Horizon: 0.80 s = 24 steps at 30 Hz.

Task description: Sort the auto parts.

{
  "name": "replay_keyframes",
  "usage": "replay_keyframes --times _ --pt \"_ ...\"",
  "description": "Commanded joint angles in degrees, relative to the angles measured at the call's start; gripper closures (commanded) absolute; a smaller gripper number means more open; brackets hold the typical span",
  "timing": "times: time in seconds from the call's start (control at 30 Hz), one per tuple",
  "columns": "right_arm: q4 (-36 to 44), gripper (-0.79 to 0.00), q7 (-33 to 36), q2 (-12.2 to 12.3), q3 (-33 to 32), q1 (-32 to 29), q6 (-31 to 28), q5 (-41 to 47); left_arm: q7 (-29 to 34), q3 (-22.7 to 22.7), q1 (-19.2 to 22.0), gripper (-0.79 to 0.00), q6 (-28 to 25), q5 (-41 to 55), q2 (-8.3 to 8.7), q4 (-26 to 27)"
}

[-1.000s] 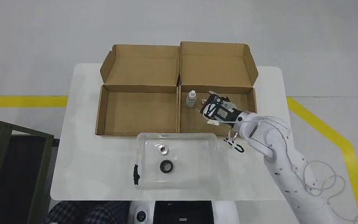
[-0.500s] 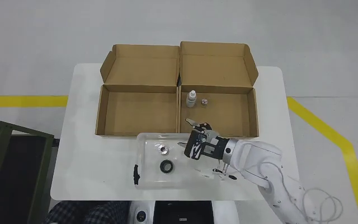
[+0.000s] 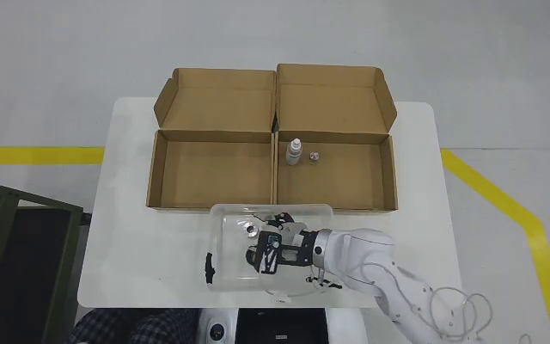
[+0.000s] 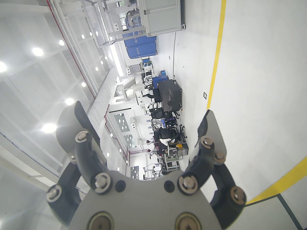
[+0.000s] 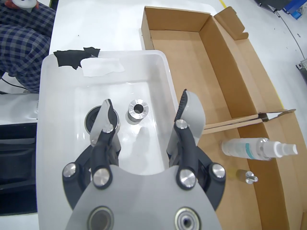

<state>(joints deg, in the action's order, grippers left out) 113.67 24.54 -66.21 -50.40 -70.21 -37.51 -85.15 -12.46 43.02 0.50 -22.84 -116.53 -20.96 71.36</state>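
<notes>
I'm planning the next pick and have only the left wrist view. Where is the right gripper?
Observer: The right gripper is open above the clear bin.
Operator: What's left inside?
Observer: A silver bushing and a dark ring lie side by side.
Operator: Anything sorted yet?
Observer: A spray bottle and a small metal part lie in the right cardboard box.

The white table point(image 3: 129, 241) carries a clear bin point(image 3: 228, 275). Just beyond the bin, an open cardboard box point(image 3: 210, 172) stands beside a second box point(image 3: 352, 176).
</notes>
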Motion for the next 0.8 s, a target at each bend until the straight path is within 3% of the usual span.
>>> replay_keyframes --times 0.0,0.77 --pt "-0.84 -0.391 0.08 -0.23 0.87 0.84 -0.08 -0.02 0.00 0.00 0.00 -0.785 0.00 0.00 0.00 0.00" --pt "-12.51 -0.385 2.72 -3.13 6.90 10.23 -0.79 3.82 0.00 0.00 0.00 -0.785 0.00 0.00 0.00 0.00"
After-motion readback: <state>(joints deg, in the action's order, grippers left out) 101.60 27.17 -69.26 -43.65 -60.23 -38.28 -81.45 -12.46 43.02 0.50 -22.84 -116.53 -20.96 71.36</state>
